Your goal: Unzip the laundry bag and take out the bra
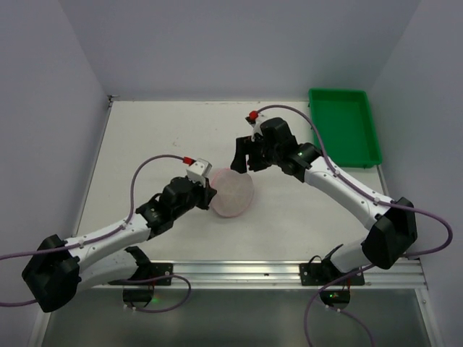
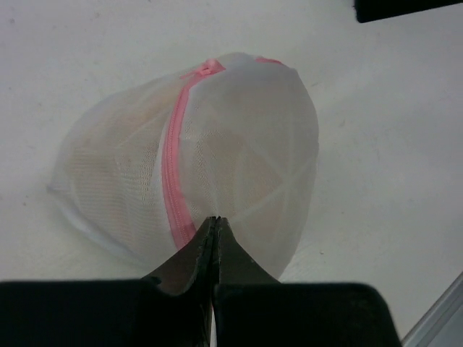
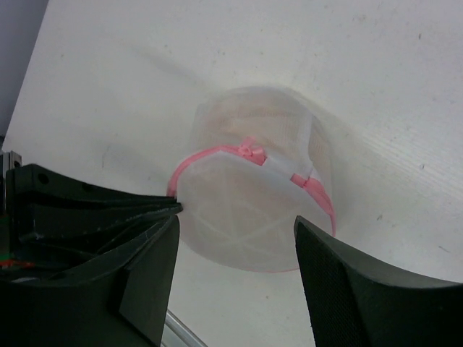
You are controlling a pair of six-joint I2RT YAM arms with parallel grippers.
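Observation:
The laundry bag (image 1: 233,194) is a round white mesh drum with a pink zip (image 2: 172,181), lying in the middle of the table. My left gripper (image 2: 215,221) is shut on a pinch of the bag's mesh beside the zip. The zip pull (image 3: 252,150) sits on the bag's upper rim, and the zip looks closed. My right gripper (image 3: 237,220) hovers open above the bag (image 3: 249,210), its two fingers spread to either side and touching nothing. The bra shows only as a beige tint (image 2: 123,159) through the mesh.
A green tray (image 1: 343,126) stands at the back right of the table. The metal rail (image 1: 289,269) runs along the near edge by the arm bases. Grey walls close in the table on three sides.

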